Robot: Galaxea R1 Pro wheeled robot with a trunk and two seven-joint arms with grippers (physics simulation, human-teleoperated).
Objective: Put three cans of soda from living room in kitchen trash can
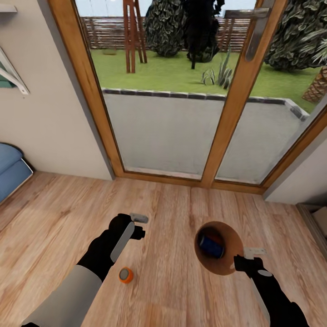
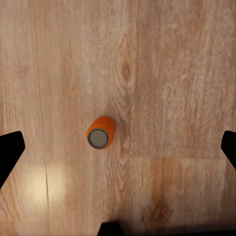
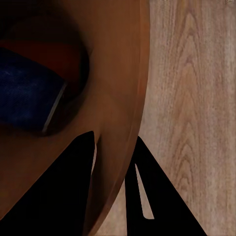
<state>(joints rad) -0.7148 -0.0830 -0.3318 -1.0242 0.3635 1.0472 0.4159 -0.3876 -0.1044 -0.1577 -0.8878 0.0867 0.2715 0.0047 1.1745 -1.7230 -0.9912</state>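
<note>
An orange can of soda stands upright on the plank floor, just beside my left forearm. My left gripper hangs above the floor a little beyond it. In the left wrist view the same can sits between the widely spread fingers, untouched. The tash can, orange-brown inside, is tilted toward me and hangs off my right gripper, which is shut on its rim. A dark blue can lies inside it, and a dim reddish shape shows behind the blue can.
Wood-framed glass doors stand ahead, with a patio and garden beyond. A light blue sofa edges in at the left by the wall. A low frame borders the floor at the far right.
</note>
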